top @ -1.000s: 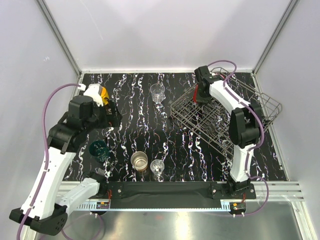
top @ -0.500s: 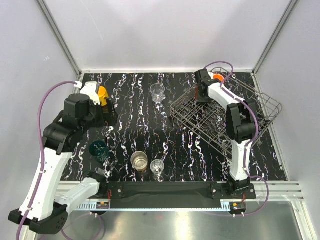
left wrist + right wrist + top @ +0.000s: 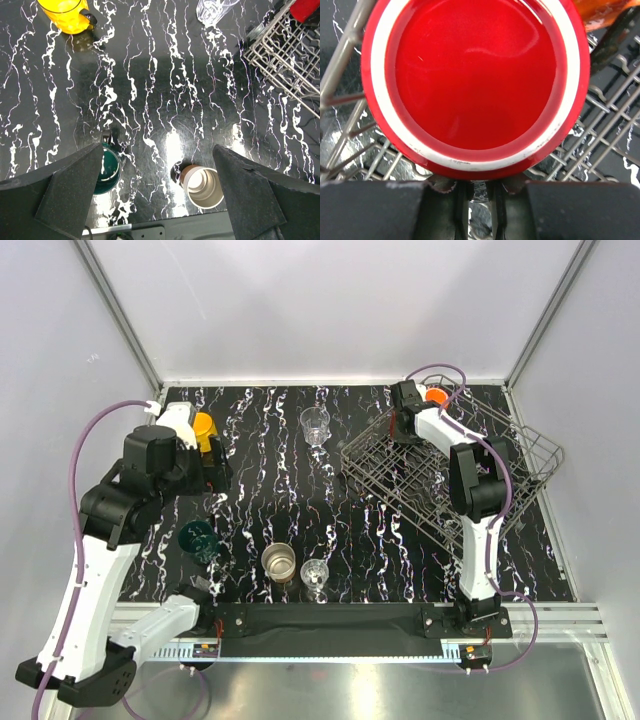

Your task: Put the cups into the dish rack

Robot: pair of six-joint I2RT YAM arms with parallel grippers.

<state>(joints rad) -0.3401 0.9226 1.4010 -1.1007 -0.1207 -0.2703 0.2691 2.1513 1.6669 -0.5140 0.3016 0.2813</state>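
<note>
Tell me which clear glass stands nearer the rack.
The far glass, just left of the rack; the near glass stands beside the brown cup.

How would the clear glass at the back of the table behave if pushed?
The clear glass looks thin-walled and empty, so it is probably light and would slide easily on the glossy table. It stands upright and seems narrower at its base, so a high push might tip it. Its smooth sides may be slippery.
</note>
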